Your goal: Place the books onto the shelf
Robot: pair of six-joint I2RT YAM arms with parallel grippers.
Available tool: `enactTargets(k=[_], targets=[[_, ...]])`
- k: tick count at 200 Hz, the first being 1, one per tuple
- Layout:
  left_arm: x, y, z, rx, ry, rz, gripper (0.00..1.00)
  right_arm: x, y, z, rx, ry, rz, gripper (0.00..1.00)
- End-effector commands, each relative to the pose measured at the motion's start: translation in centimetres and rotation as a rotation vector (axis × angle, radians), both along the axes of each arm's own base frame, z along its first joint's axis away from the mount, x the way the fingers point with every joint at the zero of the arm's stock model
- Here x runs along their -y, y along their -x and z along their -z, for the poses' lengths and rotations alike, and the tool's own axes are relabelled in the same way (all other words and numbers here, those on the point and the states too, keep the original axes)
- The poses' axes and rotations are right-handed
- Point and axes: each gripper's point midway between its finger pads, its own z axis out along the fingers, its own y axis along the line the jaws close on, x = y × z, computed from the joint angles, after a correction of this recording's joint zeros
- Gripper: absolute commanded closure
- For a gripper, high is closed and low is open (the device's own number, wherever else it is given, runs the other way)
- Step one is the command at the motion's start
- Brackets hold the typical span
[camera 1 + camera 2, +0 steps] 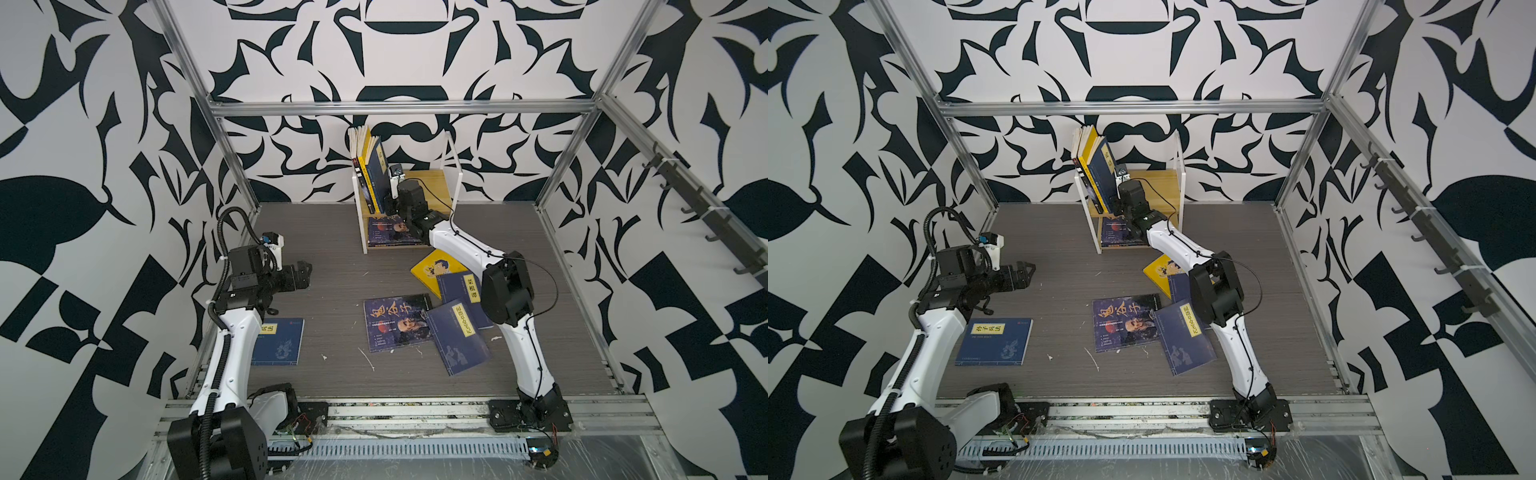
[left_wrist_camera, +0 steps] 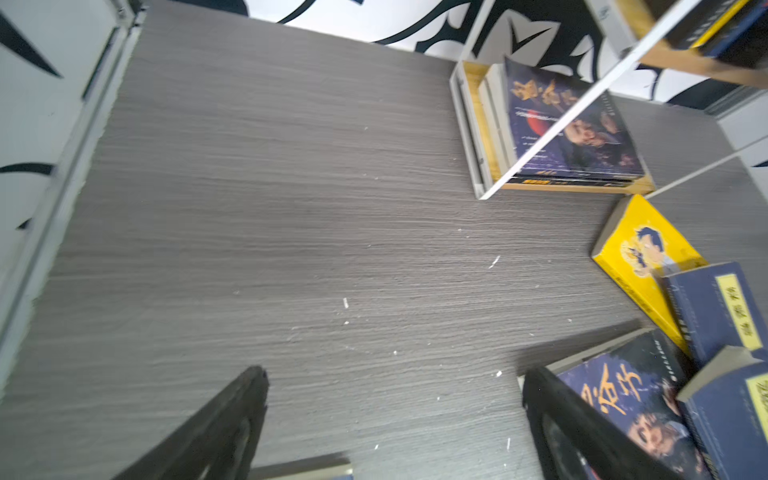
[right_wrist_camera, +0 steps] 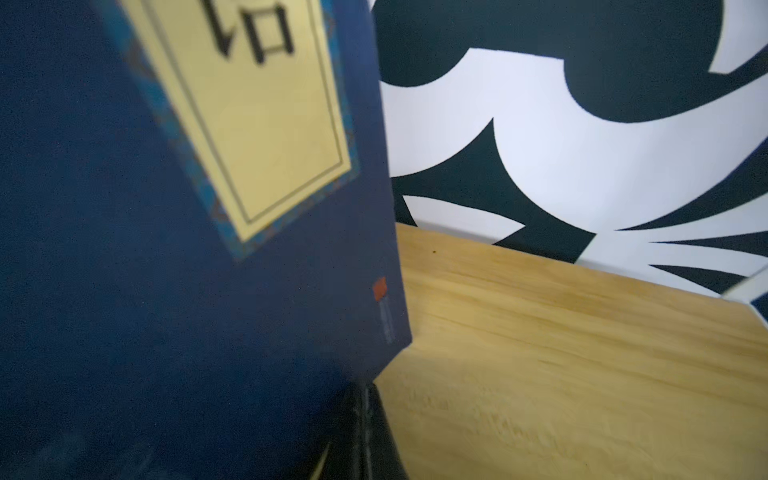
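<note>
Support: presses closed, empty right pincer against leaning navy book, likely steadying it on shelf; holds left pincer wide open, empty.

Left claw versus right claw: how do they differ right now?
The left claw is open; the right claw is shut. The left claw hangs above the bare table, away from any book, while the right claw is up at the upper tier of the shelf, by the foot of the leaning navy book. Neither appears to grip anything.
</note>
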Motion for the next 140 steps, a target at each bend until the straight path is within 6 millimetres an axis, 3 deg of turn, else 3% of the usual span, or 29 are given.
enactTargets(k=[1, 25, 31, 46, 73, 91, 115, 140], targets=[[-1.7, 0.1, -0.8, -0.018, -0.075, -0.049, 0.0, 1.8, 2.6, -6.9, 0.115, -0.03, 0.012, 1.0], [-2.4, 0.5, -0.8, -0.053, -0.12, -0.05, 0.0, 3.3, 5.1, -7.4, 0.117, -0.007, 0.0, 1.0], [-2.5, 0.6, -0.8, -0.062, -0.134, -0.046, 0.0, 3.8, 5.9, -8.3, 0.129, -0.016, -0.006, 0.98], [-2.8, 0.8, -1.1, -0.08, -0.182, -0.024, 0.0, 4.4, 7.9, -8.6, 0.133, -0.01, -0.033, 0.92], [-4.2, 1.8, -0.7, -0.203, -0.295, 0.026, 0.0, 5.3, 11.6, -8.6, 0.142, -0.004, -0.081, 0.76], [-6.2, 2.9, -0.1, -0.296, -0.355, 0.038, 0.0, 5.7, 13.9, -8.0, 0.13, 0.007, -0.115, 0.62], [-8.5, 4.3, 0.0, -0.351, -0.408, 0.06, 0.0, 4.8, 17.0, -6.5, 0.1, 0.01, -0.207, 0.47], [-9.9, 6.9, 1.6, -0.467, -0.485, 0.136, 0.0, 2.6, 19.7, -4.6, 0.081, 0.015, -0.279, 0.44]])
